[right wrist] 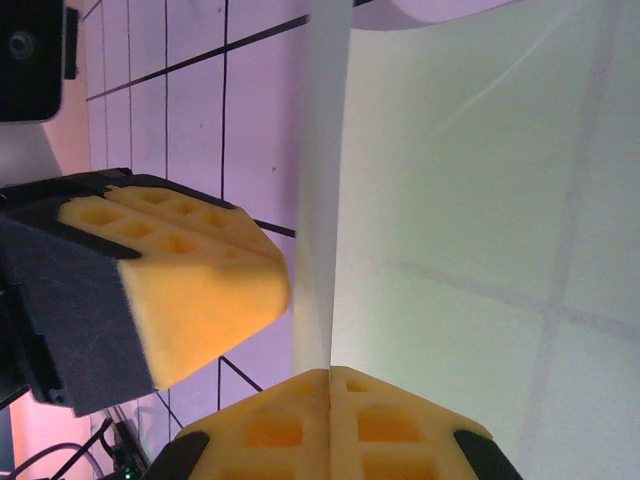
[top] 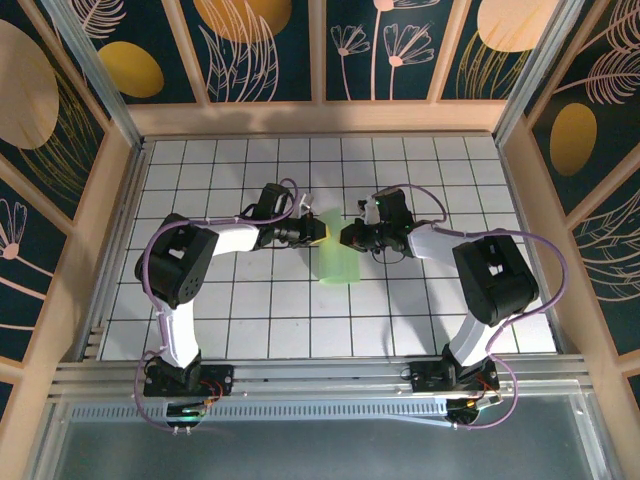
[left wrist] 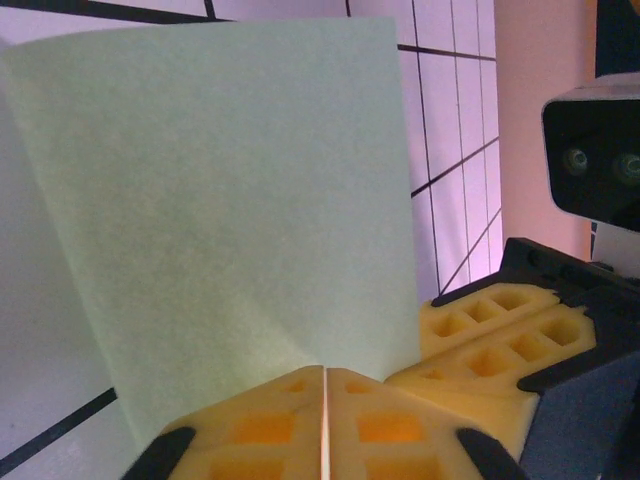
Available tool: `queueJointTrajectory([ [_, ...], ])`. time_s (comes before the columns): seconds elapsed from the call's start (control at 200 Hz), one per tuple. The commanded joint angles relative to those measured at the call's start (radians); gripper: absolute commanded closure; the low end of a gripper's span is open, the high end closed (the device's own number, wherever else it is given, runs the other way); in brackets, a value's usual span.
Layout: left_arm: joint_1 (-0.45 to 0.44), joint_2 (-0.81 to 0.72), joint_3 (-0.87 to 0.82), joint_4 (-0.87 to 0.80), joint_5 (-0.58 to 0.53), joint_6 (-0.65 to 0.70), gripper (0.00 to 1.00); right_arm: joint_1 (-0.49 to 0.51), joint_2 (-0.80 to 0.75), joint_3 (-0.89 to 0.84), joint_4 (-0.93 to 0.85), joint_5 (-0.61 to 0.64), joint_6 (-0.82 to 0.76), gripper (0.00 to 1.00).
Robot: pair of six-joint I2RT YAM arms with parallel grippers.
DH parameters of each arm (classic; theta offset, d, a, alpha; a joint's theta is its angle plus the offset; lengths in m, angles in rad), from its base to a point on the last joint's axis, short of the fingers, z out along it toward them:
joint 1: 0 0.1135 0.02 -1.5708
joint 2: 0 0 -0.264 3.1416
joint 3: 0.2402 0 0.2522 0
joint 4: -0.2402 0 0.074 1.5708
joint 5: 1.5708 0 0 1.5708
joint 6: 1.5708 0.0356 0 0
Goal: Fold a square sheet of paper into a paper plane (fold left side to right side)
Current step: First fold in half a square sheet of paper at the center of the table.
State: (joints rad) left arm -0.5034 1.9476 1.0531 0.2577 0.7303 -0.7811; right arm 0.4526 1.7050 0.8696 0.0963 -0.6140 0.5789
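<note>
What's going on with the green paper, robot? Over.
Left fingers shut on paper. Right fingers too. Paper held between them. Nothing blocking.

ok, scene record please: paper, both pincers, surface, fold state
paper: square sheet of paper, pale green, a narrow strip from above
left pincer: shut on the paper
right pincer: shut on the paper, close beside the left one
surface: white grid-tiled table
fold state: finished crease cannot be told
</note>
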Motion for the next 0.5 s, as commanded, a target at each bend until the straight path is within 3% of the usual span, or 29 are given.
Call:
queueJointTrajectory([
  [0.0,-0.004,-0.073,-0.003,-0.001,-0.046,0.006,0.82,0.005,0.011,0.015,-0.052,0.057,-0.018,1.00],
  [0.245,-0.004,-0.171,-0.028,-0.081,-0.237,0.048,0.63,0.004,0.003,0.014,-0.123,0.148,-0.025,1.00],
  [0.495,-0.011,-0.130,-0.036,-0.131,-0.239,0.059,0.55,0.003,-0.009,0.012,-0.161,0.198,-0.031,1.00],
])
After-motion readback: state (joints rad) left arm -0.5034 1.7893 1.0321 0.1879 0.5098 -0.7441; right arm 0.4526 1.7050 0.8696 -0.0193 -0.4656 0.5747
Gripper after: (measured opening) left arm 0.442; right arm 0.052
